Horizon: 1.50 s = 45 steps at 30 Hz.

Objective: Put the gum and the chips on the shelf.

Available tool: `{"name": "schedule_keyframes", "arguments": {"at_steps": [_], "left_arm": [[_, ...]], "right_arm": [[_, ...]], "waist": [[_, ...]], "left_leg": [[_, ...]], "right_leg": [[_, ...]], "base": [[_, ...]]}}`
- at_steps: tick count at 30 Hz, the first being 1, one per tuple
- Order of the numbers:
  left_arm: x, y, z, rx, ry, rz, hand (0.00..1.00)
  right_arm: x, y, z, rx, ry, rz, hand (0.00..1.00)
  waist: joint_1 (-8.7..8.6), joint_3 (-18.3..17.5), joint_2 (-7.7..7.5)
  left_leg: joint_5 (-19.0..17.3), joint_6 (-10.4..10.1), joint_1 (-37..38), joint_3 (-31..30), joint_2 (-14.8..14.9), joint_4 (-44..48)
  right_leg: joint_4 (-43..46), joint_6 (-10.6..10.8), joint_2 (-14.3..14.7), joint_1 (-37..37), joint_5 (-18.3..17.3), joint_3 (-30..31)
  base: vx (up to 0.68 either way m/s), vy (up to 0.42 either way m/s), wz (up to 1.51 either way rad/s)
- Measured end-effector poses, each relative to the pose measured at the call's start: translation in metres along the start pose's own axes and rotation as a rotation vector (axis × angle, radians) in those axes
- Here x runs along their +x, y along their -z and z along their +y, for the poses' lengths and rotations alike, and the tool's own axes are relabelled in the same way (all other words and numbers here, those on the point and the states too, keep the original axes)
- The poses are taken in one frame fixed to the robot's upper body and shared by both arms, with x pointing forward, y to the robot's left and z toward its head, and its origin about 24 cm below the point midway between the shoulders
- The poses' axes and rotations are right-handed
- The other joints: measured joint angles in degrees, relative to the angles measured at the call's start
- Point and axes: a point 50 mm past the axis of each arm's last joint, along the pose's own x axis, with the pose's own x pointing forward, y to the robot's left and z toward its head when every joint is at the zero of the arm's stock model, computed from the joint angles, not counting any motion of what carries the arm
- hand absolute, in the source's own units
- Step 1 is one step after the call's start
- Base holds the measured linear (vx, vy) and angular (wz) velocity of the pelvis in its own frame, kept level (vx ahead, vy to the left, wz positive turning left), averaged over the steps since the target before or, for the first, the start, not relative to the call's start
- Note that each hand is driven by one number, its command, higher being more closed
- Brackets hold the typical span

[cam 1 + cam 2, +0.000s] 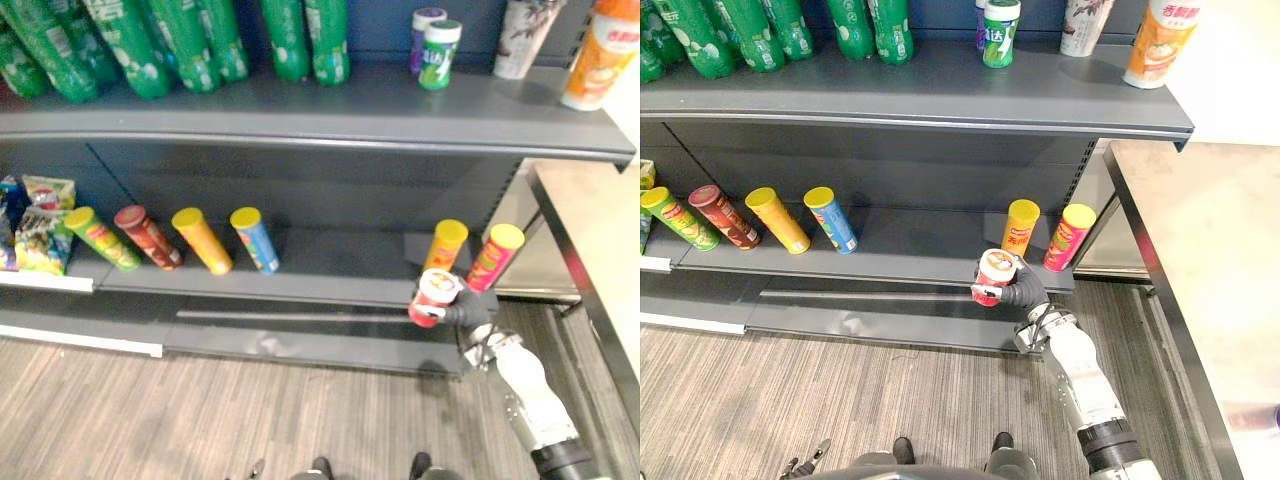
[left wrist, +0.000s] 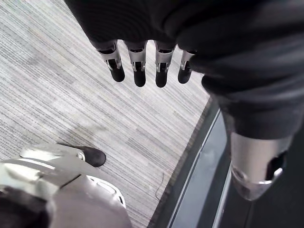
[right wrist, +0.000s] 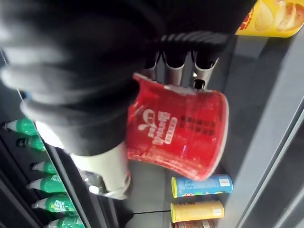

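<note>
Right hand [image 1: 1025, 293] was clamped round the middle of the red chips can [image 1: 993, 276], at the front edge of the lower shelf [image 1: 920, 248]: light, thin-walled, probably easily crushed.

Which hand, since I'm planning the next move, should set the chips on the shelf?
Right. The right hand grips the chips can just in front of the lower shelf; the left hand hangs open over the floor.

Glossy red cup [image 3: 178, 137] — matt metal shelf [image 1: 330, 120]
</note>
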Motion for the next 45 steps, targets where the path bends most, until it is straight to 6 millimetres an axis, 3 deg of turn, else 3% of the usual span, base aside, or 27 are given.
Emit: {"name": "schedule_keyframes", "arguments": {"at_steps": [8, 11, 16, 23, 29, 32, 39, 45], "left_arm": [[0.001, -0.001, 0.001, -0.005, 0.0, -0.003, 0.0], [0.001, -0.002, 0.001, 0.018, 0.005, -0.01, 0.0], [0.005, -0.008, -0.001, 0.014, 0.004, -0.012, 0.0], [0.007, -0.011, -0.001, 0.004, -0.012, -0.013, 0.0], [0.008, -0.01, 0.003, 0.001, -0.044, 0.009, 0.0], [0.008, -0.01, 0.004, 0.021, -0.049, 0.008, 0.0], [0.008, -0.01, 0.005, 0.035, -0.05, 0.011, 0.0], [0.009, -0.011, 0.006, 0.066, -0.044, 0.009, 0.0]], "right_arm": [[0.025, -0.017, 0.027, -0.015, -0.244, -0.044, 1.0], [0.035, -0.036, 0.045, -0.012, -0.358, -0.098, 1.0], [0.057, -0.086, 0.068, -0.025, -0.497, -0.231, 1.0], [0.077, -0.138, 0.074, -0.076, -0.47, -0.362, 1.0], [0.088, -0.164, 0.074, -0.109, -0.395, -0.41, 1.0], [0.096, -0.178, 0.069, -0.134, -0.338, -0.438, 1.0], [0.111, -0.205, 0.011, -0.158, -0.03, -0.457, 1.0], [0.114, -0.217, -0.02, -0.193, 0.1, -0.473, 1.0]], "waist": [[0.03, -1.2, -0.29], [0.06, -1.4, -0.67], [0.29, -2.3, -1.99], [0.98, -2.9, -2.88], [1.5, -3.3, -3.61], [1.47, -3.4, -3.76], [1.7, -3.9, -4.43], [1.5, -3.9, -4.43]], "left_leg": [[0.8, 0.9, 0.0, 0.4, 0.1, -1.2], [1.1, 1.0, 0.0, 0.1, -0.1, -1.8], [1.1, 1.0, 0.0, -0.1, 0.0, -1.8], [1.4, 1.2, 0.1, -1.1, 0.0, -1.8], [2.1, 1.2, 0.1, -1.3, 0.1, -2.7], [2.4, 1.2, 0.2, -1.3, 0.0, -3.1], [3.0, 1.2, 0.2, -1.2, -0.1, -4.0], [3.2, 1.3, 0.2, -1.3, 0.0, -4.0]], "right_leg": [[-5.7, -0.2, 1.2, 1.9, 3.4, 0.0], [-7.6, -0.2, 1.5, 2.7, 4.2, -0.4], [-10.3, -0.4, 1.9, 3.9, 5.5, -0.6], [-10.3, -0.5, 2.0, 4.6, 5.5, -1.5], [-10.4, -0.5, 2.1, 4.4, 5.6, -1.7], [-10.4, -0.7, 2.2, 4.3, 5.7, -1.8], [-10.4, -0.7, 2.4, 3.8, 5.9, -1.7], [-10.4, -0.8, 2.5, 3.9, 6.0, -1.9]], "base": [[0.04, -0.003, -0.03], [0.04, -0.008, 0.05], [0.01, -0.005, 0.01], [-0.02, -0.006, 0.07], [-0.01, -0.005, 0.02], [0.0, 0.0, 0.0], [0.0, -0.004, -0.02], [0.0, -0.002, 0.01]]}}
